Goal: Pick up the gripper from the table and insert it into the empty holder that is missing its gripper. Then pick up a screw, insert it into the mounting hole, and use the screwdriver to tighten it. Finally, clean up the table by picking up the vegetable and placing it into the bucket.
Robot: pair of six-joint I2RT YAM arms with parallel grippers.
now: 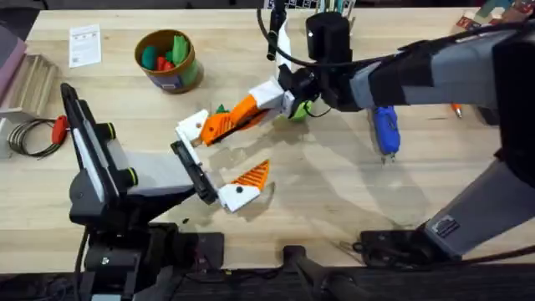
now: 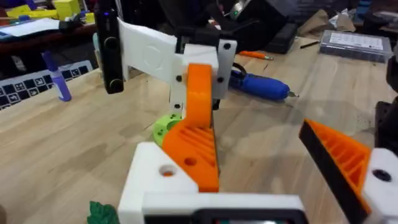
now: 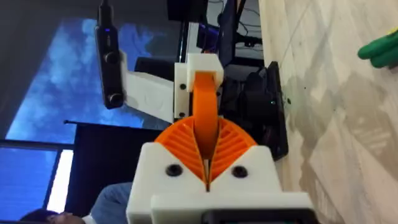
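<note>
The gripper (image 1: 236, 116), an orange ribbed wedge, is pinched in my shut right gripper (image 1: 264, 102), which reaches in from the right. Its far end rests against the holder (image 1: 193, 126), the bare white finger of my left gripper (image 1: 219, 155). That left gripper stands open; its other finger carries an orange pad (image 1: 253, 175). In the left wrist view the gripper (image 2: 199, 140) lies along the holder (image 2: 152, 180). In the right wrist view my pads (image 3: 233, 146) clamp the gripper (image 3: 205, 109). The blue screwdriver (image 1: 384, 129) lies at the right. The vegetable (image 1: 220, 109) lies behind the holder. The bucket (image 1: 180, 78) stands at the back left.
A lime-green disc (image 1: 299, 109) lies under the right gripper. Colourful toys fill the bucket. A red-handled tool and coiled cable (image 1: 38, 134) lie at the left edge, an orange pen (image 1: 456, 109) at the far right, a paper card (image 1: 84, 43) at the back left.
</note>
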